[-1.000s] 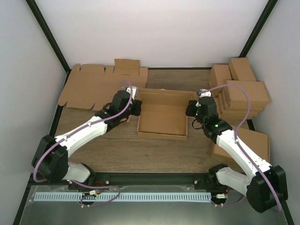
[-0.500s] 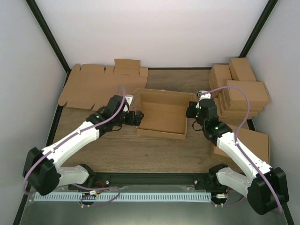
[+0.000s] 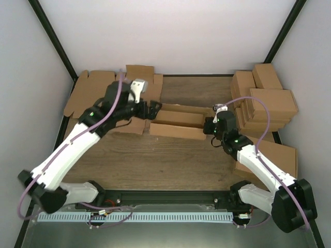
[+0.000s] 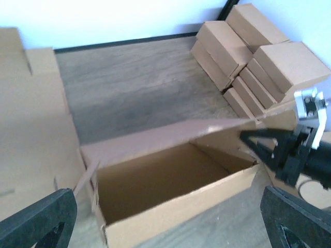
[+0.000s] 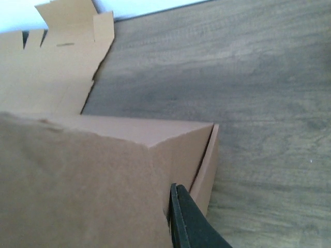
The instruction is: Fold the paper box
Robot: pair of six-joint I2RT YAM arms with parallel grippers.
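Observation:
The paper box (image 3: 176, 130) is a shallow brown cardboard tray in the middle of the table, its lid leaning forward over the open inside. In the left wrist view the paper box (image 4: 176, 201) shows an empty interior, the lid slanting up behind it. My left gripper (image 3: 150, 109) hangs open above the box's left end, its fingers (image 4: 39, 219) spread wide with nothing between them. My right gripper (image 3: 208, 125) is shut on the box's right end. In the right wrist view one dark finger (image 5: 189, 222) lies against the cardboard (image 5: 77, 181); the other is hidden.
Flat die-cut cardboard sheets (image 3: 98, 95) lie at the back left, also seen in the left wrist view (image 4: 31, 129). Several closed brown cartons (image 3: 264, 98) are stacked at the back right, and one flat carton (image 3: 276, 157) lies beside the right arm. Walls enclose the table.
My left gripper has opened, let go of the box's left side and risen toward the back left. The lid has swung up and forward over the tray. The right gripper stays at the right end.

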